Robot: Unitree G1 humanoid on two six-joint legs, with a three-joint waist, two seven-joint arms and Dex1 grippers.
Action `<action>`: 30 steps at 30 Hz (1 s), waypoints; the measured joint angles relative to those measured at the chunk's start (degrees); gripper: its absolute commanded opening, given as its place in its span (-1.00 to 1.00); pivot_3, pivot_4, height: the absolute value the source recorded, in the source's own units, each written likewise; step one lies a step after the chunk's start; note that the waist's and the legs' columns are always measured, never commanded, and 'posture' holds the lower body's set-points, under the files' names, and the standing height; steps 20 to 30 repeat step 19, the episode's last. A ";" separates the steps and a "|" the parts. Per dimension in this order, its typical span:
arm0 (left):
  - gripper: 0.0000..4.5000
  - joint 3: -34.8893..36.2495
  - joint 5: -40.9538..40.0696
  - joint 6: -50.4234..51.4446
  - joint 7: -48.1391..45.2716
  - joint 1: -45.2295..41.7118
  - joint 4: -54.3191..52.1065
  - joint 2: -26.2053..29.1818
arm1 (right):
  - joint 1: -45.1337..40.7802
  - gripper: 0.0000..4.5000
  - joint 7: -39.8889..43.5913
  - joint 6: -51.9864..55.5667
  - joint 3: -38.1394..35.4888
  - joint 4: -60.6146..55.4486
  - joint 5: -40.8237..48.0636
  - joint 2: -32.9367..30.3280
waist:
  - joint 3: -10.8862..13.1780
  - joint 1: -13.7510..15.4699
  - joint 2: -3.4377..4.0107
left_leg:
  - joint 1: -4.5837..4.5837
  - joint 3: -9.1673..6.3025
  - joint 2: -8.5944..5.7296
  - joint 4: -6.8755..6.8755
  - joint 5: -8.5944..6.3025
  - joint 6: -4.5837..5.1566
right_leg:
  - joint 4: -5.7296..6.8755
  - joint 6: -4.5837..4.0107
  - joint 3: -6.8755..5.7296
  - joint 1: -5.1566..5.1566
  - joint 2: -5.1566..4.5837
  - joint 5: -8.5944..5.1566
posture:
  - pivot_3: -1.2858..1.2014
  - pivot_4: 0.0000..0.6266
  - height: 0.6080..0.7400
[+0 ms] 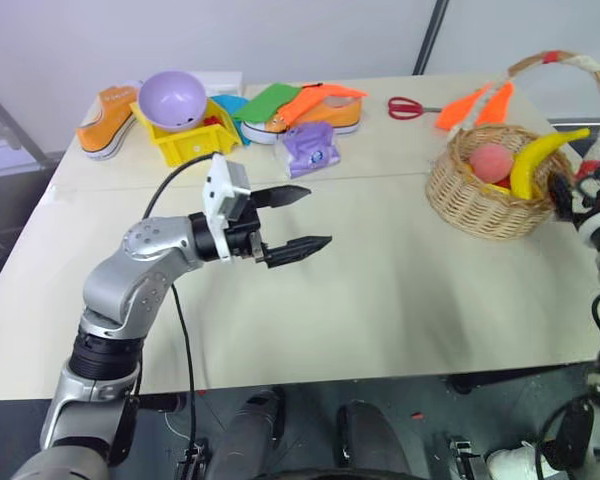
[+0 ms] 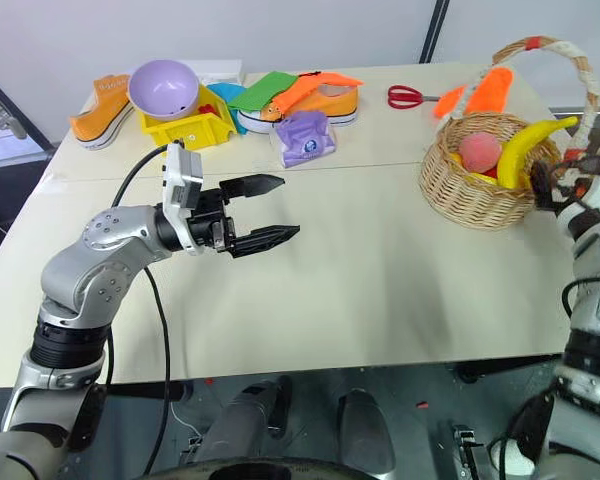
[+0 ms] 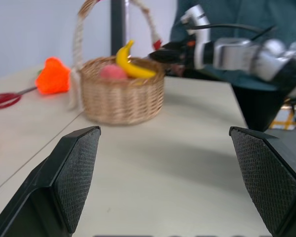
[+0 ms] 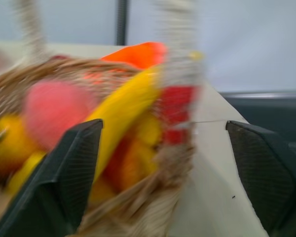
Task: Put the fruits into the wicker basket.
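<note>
Left pincer [image 1: 298, 219] agape; basket [image 1: 480, 205] holds banana [image 1: 540, 157]

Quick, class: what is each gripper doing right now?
Left gripper: open, holding nothing.
Right gripper: open beside the wicker basket, holding nothing.

we see a wicker basket [image 1: 480, 195] of rough tan woven cane, its handle wound in white with red bits. in it the banana [image 1: 536, 160] looks smooth and slightly glossy, the peach [image 1: 491, 159] matt and soft-skinned. the desk [image 1: 400, 290] is a smooth, matt pale board. the left hand [image 1: 295, 220] has black fingers [image 3: 76, 168] with finely textured matt pads, on a brushed silver metal arm. the purple bowl [image 1: 172, 100] and yellow bin [image 1: 185, 140] look like smooth plastic.
</note>
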 measured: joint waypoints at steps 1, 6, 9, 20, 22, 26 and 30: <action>1.00 0.58 0.47 -0.25 0.18 0.63 0.38 0.73 | 2.41 0.72 0.67 0.55 -0.27 -2.84 0.48 -0.01 | 0.00 0.00 0.00 | 0.00 0.00 0.00 0.00 -0.01 0.00 | 0.00 0.00 0.00 0.00 0.00 0.00 | 0.03 -0.52 1.00; 1.00 5.00 4.31 -3.02 1.36 7.50 5.69 4.85 | 15.08 0.72 8.24 3.28 -2.22 -16.05 6.41 0.14 | -0.01 -0.33 0.07 | 0.02 -0.01 0.06 -0.04 -0.03 0.01 | 0.00 -0.04 0.03 -0.04 0.01 -0.03 | 0.03 -0.52 1.00; 1.00 8.66 6.52 -6.95 2.21 12.60 8.69 6.36 | 20.85 0.72 14.87 3.75 -0.06 -24.64 10.93 0.30 | -0.02 -0.34 0.08 | 0.05 -0.02 0.12 -0.07 -0.06 0.00 | -0.03 -0.21 0.04 -0.03 0.00 -0.12 | 0.03 -0.52 1.00; 1.00 14.66 9.90 -13.62 6.37 23.06 13.03 5.32 | 16.27 0.72 19.74 3.32 14.90 -24.68 11.50 4.06 | -0.02 0.58 0.06 | -0.04 -0.03 0.06 -0.07 -0.18 -0.08 | -0.43 -0.28 0.03 -0.17 -0.07 -0.15 | 0.03 -0.52 1.00; 1.00 14.66 9.90 -13.62 6.37 23.06 13.03 5.32 | 16.27 0.72 19.74 3.32 14.90 -24.68 11.50 4.06 | -0.02 0.58 0.06 | -0.04 -0.03 0.06 -0.07 -0.18 -0.08 | -0.43 -0.28 0.03 -0.17 -0.07 -0.15 | 0.03 -0.52 1.00; 1.00 14.66 9.90 -13.62 6.37 23.06 13.03 5.32 | 16.27 0.72 19.74 3.32 14.90 -24.68 11.50 4.06 | -0.02 0.58 0.06 | -0.04 -0.03 0.06 -0.07 -0.18 -0.08 | -0.43 -0.28 0.03 -0.17 -0.07 -0.15 | 0.03 -0.52 1.00; 1.00 14.66 9.90 -13.62 6.37 23.06 13.03 5.32 | 16.27 0.72 19.74 3.32 14.90 -24.68 11.50 4.06 | -0.02 0.58 0.06 | -0.04 -0.03 0.06 -0.07 -0.18 -0.08 | -0.43 -0.28 0.03 -0.17 -0.07 -0.15 | 0.03 -0.52 1.00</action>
